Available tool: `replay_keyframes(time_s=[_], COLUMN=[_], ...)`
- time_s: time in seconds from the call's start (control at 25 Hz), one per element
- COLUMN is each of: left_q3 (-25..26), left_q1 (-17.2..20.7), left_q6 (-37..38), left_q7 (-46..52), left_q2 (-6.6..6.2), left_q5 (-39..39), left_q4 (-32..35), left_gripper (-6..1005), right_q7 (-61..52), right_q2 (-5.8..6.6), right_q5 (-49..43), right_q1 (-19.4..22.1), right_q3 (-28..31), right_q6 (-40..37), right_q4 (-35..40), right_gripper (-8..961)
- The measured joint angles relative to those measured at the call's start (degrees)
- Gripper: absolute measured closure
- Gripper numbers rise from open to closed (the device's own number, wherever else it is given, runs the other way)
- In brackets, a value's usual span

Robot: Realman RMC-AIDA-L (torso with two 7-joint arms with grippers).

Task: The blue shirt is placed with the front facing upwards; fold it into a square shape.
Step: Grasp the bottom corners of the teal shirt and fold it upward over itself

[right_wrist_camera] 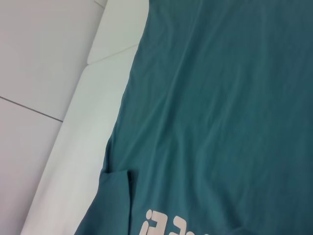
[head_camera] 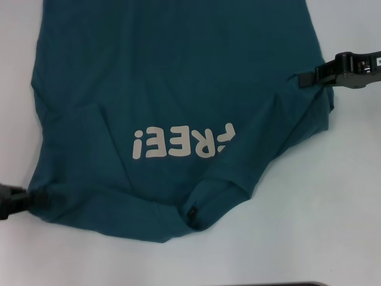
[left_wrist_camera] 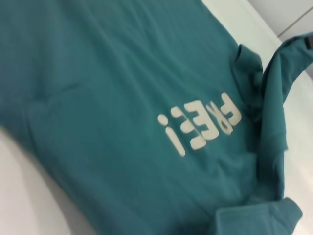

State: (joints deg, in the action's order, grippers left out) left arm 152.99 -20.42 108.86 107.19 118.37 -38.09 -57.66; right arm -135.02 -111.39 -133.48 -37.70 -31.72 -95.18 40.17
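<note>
Nearest the head camera, the blue shirt [head_camera: 172, 89] lies spread on the white table [head_camera: 333, 226], lettering [head_camera: 184, 141] upward and partly covered by a fold, collar [head_camera: 199, 205] at the near edge; the left gripper [head_camera: 27, 196] pinches the shirt's near left corner, clamped on cloth; the right gripper [head_camera: 306, 79] grips the far right edge, bunching fabric there.

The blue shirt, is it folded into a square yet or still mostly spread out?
Mostly spread. The blue shirt lies open with its lettering showing; both side edges are turned in.
</note>
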Motion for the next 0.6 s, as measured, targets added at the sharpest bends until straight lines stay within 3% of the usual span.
replay_keyframes(time_s=[0.04,0.36,0.6], left_q3=[-0.05,0.09,0.51], left_q1=[0.65,0.79,0.52], left_q6=[-0.38,-0.78,-1.28], left_q7=[-1.04,-2.9,-2.44], left_q2=[-0.68,-1.39,-3.49], left_q5=[0.27,0.62,0.65], left_q4=[1.43,3.26,7.8], left_gripper=[998,998,975], right_q7=[-0.06,-0.04,-0.09], right_q2=[0.02,0.0,0.05], right_q5=[-0.02,-0.12,-0.12], right_q1=[0.0,0.0,0.0], right_q3=[0.0,0.0,0.0], right_q6=[0.01,0.1,0.26], right_q4=[0.0,-0.51,-0.79], right_gripper=[934,934,934])
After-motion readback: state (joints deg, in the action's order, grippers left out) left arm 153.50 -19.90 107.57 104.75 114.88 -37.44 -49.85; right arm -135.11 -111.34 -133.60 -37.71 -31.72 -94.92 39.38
